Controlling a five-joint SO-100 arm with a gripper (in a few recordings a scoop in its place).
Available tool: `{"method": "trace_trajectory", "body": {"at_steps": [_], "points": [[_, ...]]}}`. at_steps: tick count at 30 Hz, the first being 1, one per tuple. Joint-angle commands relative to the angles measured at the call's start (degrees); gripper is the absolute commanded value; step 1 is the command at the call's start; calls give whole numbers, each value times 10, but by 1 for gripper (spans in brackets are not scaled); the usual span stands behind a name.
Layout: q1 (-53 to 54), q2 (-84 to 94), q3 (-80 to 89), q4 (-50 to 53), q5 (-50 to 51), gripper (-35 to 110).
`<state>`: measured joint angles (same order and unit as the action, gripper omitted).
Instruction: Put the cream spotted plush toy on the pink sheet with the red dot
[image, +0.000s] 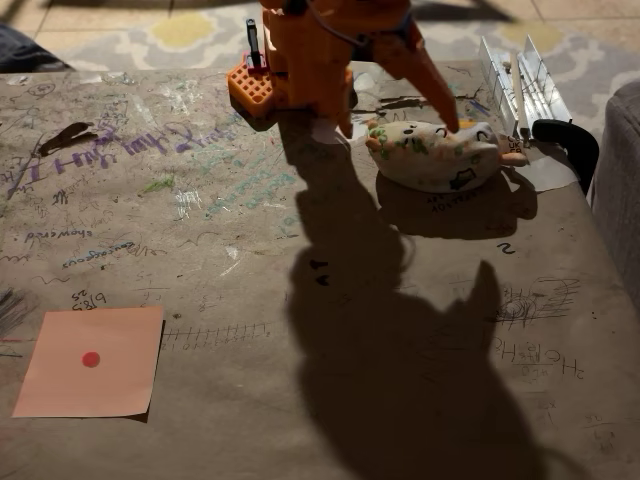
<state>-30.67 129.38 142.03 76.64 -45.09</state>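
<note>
The cream spotted plush toy (435, 155) lies on its side at the back right of the table, with green and orange spots and a dark patch low on its body. My orange gripper (398, 128) hangs over it, open wide. One finger (344, 118) comes down just left of the toy's head; the other fingertip (448, 115) rests at the toy's upper back edge. The pink sheet with the red dot (90, 362) lies flat at the front left, far from the toy.
Scribbled brown paper (250, 260) covers the table. An orange base block (251, 89) stands left of the arm. A clear plastic holder (520, 80) and a black curved object (572, 140) sit right of the toy. The arm's large shadow crosses the middle.
</note>
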Motion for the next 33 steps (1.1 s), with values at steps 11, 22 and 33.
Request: {"method": "trace_trajectory", "body": {"at_steps": [11,22,33], "points": [[-122,-108,0,-130,72,16],[-101,-72,106,-207,66,0],[112,82,-110,-81,255,0]]}}
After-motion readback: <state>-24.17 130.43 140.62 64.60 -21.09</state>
